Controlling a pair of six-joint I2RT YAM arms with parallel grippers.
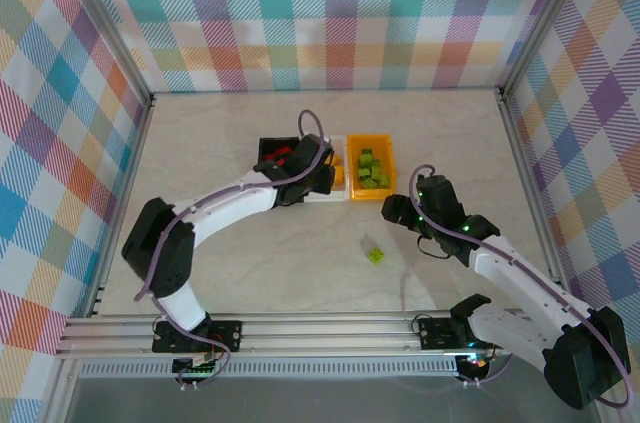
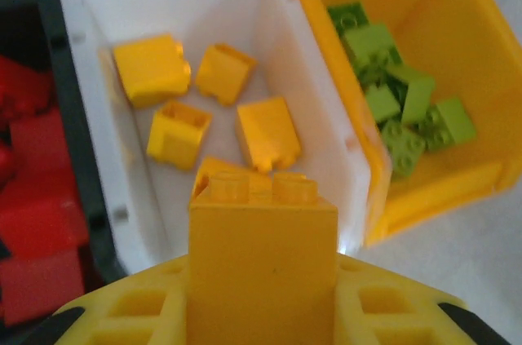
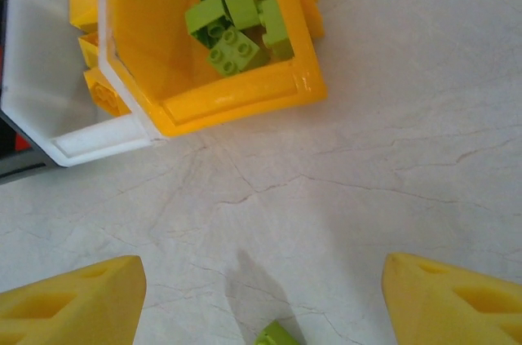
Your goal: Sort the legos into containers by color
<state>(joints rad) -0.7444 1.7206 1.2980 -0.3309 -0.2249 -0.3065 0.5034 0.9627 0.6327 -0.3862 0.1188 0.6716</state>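
Right now the left gripper (image 2: 261, 316) is clamped on a yellow brick (image 2: 261, 255). It holds the brick over the near end of the white bin (image 2: 314, 92), studded end pointing away from the fingers. Other yellow bricks (image 2: 175, 133) already lie in that bin. Red bricks (image 2: 33, 223) sit in the black bin (image 2: 59, 68), and green bricks (image 2: 400, 108) in the orange bin (image 2: 424, 194).

One loose green brick (image 1: 375, 254) lies on the table (image 1: 250, 273) near the right gripper (image 3: 265, 300), whose jaws stand wide and empty. I'd guess these bricks are light, rigid, slick-sided and hardly breakable. A pinch across two flat opposite walls, clear of the studs, should hold. The loose one looks turned at an angle, so it may skate under a finger.
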